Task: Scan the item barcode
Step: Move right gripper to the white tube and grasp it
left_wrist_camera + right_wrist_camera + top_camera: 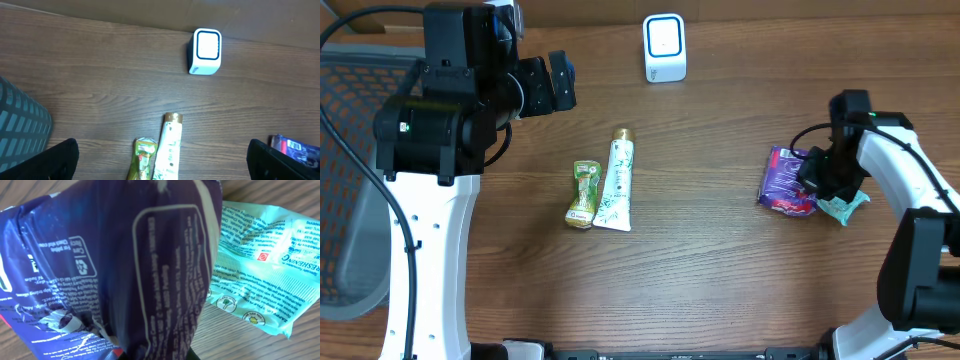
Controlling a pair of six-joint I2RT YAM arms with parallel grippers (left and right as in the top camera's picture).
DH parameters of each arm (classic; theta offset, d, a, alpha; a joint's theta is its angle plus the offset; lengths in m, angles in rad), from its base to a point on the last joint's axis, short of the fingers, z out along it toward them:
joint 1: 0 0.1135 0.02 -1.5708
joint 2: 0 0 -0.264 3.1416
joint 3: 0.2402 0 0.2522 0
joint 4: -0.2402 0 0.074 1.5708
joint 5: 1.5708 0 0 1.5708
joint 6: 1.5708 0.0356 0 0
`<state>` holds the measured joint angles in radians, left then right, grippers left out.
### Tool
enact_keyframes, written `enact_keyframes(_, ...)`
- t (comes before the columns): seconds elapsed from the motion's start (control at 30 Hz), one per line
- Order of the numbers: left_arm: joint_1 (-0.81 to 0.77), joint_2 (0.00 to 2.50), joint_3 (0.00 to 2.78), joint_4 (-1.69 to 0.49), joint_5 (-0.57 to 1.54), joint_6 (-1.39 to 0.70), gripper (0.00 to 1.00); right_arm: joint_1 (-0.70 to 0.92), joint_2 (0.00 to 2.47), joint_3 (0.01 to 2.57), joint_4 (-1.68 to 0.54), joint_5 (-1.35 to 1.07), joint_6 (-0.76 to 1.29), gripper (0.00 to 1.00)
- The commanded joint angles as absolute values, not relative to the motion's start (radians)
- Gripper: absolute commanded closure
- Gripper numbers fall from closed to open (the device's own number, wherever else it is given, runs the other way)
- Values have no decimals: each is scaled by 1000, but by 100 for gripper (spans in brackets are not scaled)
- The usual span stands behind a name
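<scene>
Purple foil fills over half of the right wrist view. The right pincer (813, 172) is clamped tight on a purple packet (783, 180), its jaws drawn almost together on the crumpled wrapper. The packet's printed panel, with white text inside a rounded frame, faces the wrist camera. Whether the packet is clear of the surface (720, 270) or resting on it I cannot tell. Just beside this pincer, on its outer side, lies a teal packet (847, 208). It is flat on the wood, and one edge is hidden behind the purple one.

The left pincer (548, 84) hangs well apart from all this, jaws spread as wide as they go and gripping nothing. In its own wrist view the two dark fingers (56, 161) sit in the bottom corners. Ahead of it, toward the far edge, stands the white scanner (205, 51), upright, its window ringed in blue. Nearer, in the gap between its fingers, lies a white tube (169, 145) with its gold cap pointing toward the scanner. Just beside the tube, on the side toward the basket, is a small green sachet (143, 159). A plastic basket (345, 190) stands at this pincer's outer side, on the surface. The scanner is well apart from the right pincer and the packet it grips.
</scene>
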<state>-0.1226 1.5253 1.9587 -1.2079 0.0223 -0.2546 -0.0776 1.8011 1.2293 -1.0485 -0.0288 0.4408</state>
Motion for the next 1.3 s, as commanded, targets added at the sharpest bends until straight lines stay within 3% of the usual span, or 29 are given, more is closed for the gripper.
enact_keyframes(0.0, -125, 1531, 1966, -1205, 16, -239, 0, -142, 1805, 1192, -1017, 102, 455, 96)
enact_keyframes(0.23, -125, 1531, 1966, -1205, 16, -239, 0, -244, 1805, 1192, -967, 157, 471, 94)
enact_keyframes(0.3, -125, 1531, 1966, -1205, 16, -239, 0, -265, 1805, 1193, -966, 157, 463, 60)
enact_keyframes(0.37, -125, 1531, 1966, -1205, 16, -239, 0, -277, 1805, 1213, -983, 153, 427, 34)
enact_keyframes(0.5, -125, 1531, 1966, -1205, 16, -239, 0, -261, 1796, 1397, -1156, 118, 361, 32)
enact_keyframes(0.57, -125, 1531, 1966, -1205, 16, -239, 0, -218, 1793, 1576, -1295, 27, 344, 25)
enact_keyframes(0.7, -125, 1531, 1966, -1205, 16, -239, 0, -111, 1793, 1700, -1338, -110, 287, 20)
enact_keyframes(0.93, -125, 1531, 1966, -1205, 16, -239, 1, 174, 1796, 1661, -1198, -223, 367, 21)
enact_keyframes(1.17, -125, 1531, 1966, -1205, 16, -239, 0, 505, 1798, 1485, -831, -197, 610, 40)
enact_keyframes(1.27, -125, 1531, 1966, -1205, 16, -239, 0, 596, 1814, 1416, -685, -195, 656, 42)
